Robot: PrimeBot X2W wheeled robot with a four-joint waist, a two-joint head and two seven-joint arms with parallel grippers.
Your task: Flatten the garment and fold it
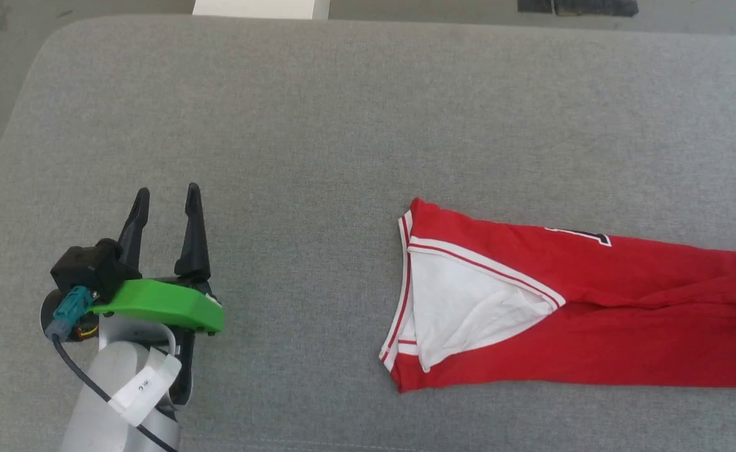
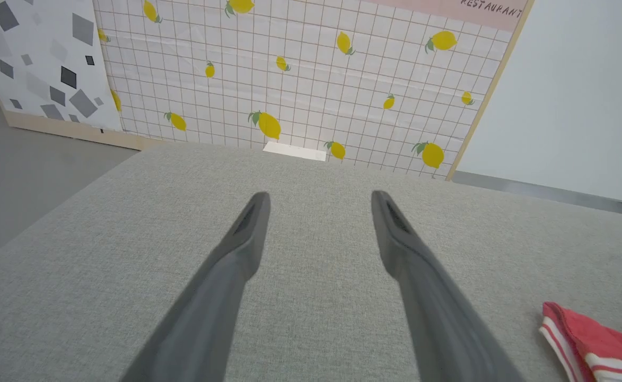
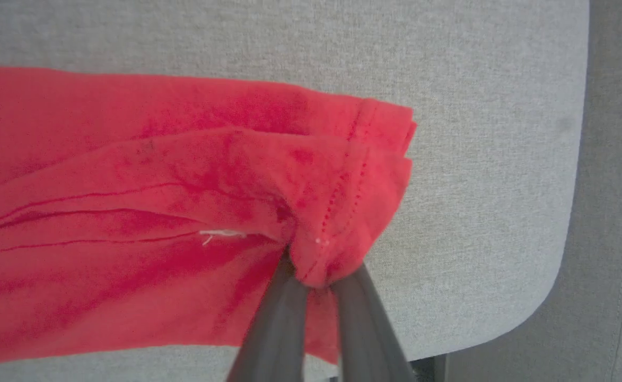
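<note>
The robot's left gripper [image 1: 168,189] hovers at the near left of a grey fabric-covered desk [image 1: 342,125], its jaws spread wide with nothing between them and only bare cloth surface below. A green bracket [image 1: 160,304] sits across its wrist, and a black cable [image 1: 76,370] trails down the pale forearm.

To the right and well apart from it, a bright red sleeveless jersey [image 1: 625,314] lies on the desk, gathered lengthwise into a long band. Its neck end points toward the left gripper. There the white-and-red striped trim [image 1: 487,267] frames a triangular patch of white inside, and part of a black-edged white numeral [image 1: 584,236] shows on the upper layer. The band runs out past the right edge of the head view.

In the right wrist view, the right gripper [image 3: 318,278] has its jaws clamped on a bunched fold of the jersey's [image 3: 130,212] stitched hem, near a rounded corner of the desk [image 3: 491,159].

At the far edge of the desk [image 2: 316,318], a flat white slab [image 2: 294,151] shows. Behind it stands a tiled panel printed with lemons [image 2: 311,69], beside a white panel flecked with grey shapes [image 2: 40,58].
</note>
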